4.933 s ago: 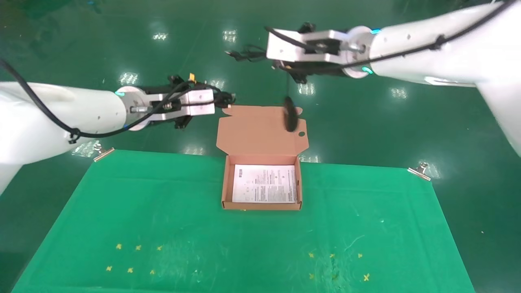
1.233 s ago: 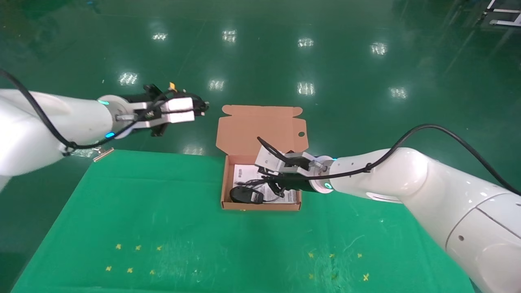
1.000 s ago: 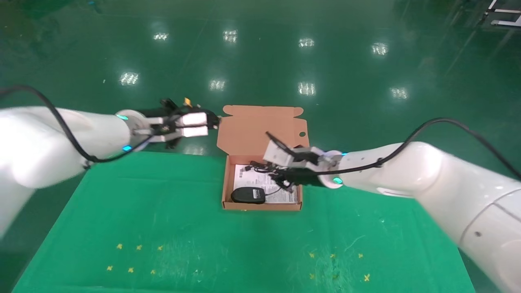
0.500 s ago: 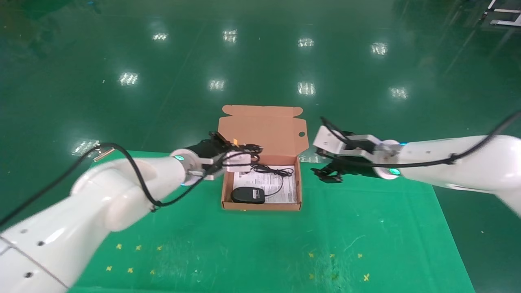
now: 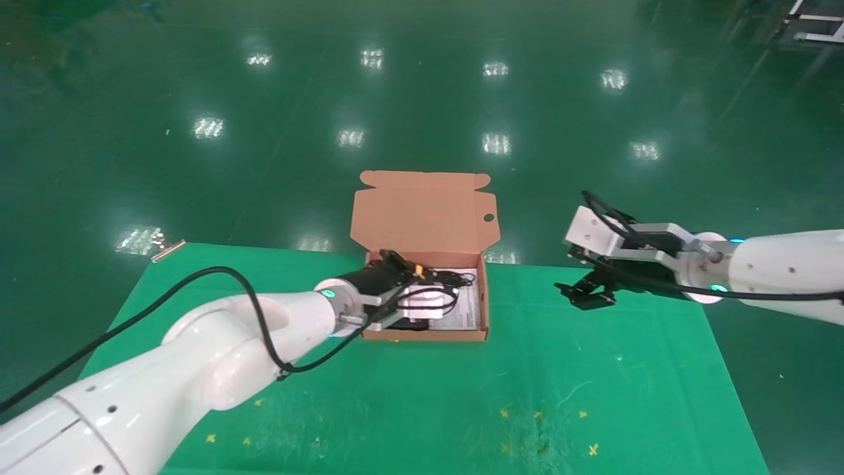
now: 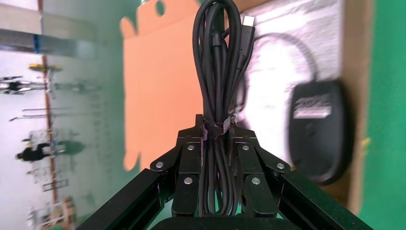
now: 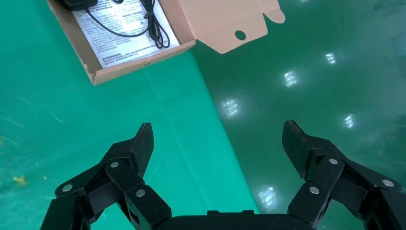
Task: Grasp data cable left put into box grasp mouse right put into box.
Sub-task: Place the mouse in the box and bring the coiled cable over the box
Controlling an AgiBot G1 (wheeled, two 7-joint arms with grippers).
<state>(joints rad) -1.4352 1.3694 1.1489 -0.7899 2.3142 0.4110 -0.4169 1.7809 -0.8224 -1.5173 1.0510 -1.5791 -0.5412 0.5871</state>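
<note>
**Cable poised over the box, mouse already inside**

While the left gripper (image 6: 215, 143) hovers low over the box (image 5: 424, 334), its fingers are pinched on the data cable (image 6: 216, 62), whose coil hangs past the fingertips above the white sheet (image 5: 465, 310). Seen from the head camera, this gripper sits at about 9 o'clock of the box's floor. The mouse (image 6: 320, 132) already lies inside the box, just beside the hanging coil, its thin cord looped over the sheet. Further right, the right gripper (image 7: 218, 139) is off to 3 o'clock of the box, above the green mat (image 5: 593, 396), its fingers spread wide and holding nothing.

To finish well, I judge the left arm should lower until the coil rests on the sheet, clear of the mouse, and only then let go — dropping from height could leave the coil draped over the box wall.

Count: one box, one cable, one mouse, one sheet, two grippers.
</note>
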